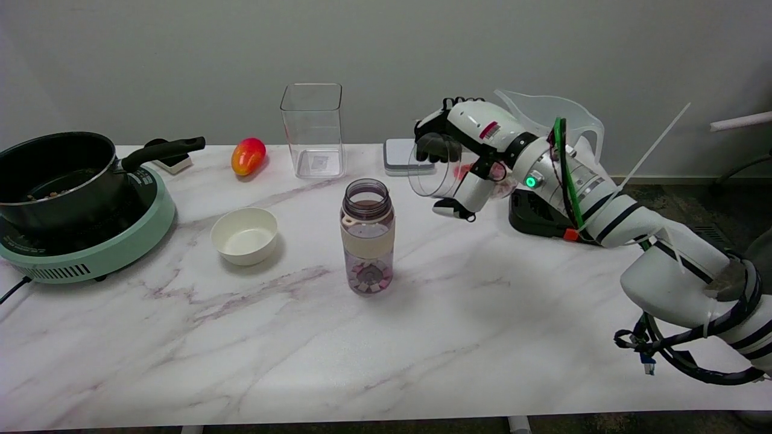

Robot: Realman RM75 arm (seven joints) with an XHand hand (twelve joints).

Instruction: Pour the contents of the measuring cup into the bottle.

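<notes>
Right hand (pixel 461 160) gripping clear measuring cup (pixel 435 175), tipped sideways in the air, mouth facing open bottle (pixel 367 236) standing mid-surface (pixel 482 337).

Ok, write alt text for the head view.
The right hand holds a clear measuring cup tipped on its side, up and right of an open bottle on the marble table. A white bowl sits left of the bottle.
</notes>
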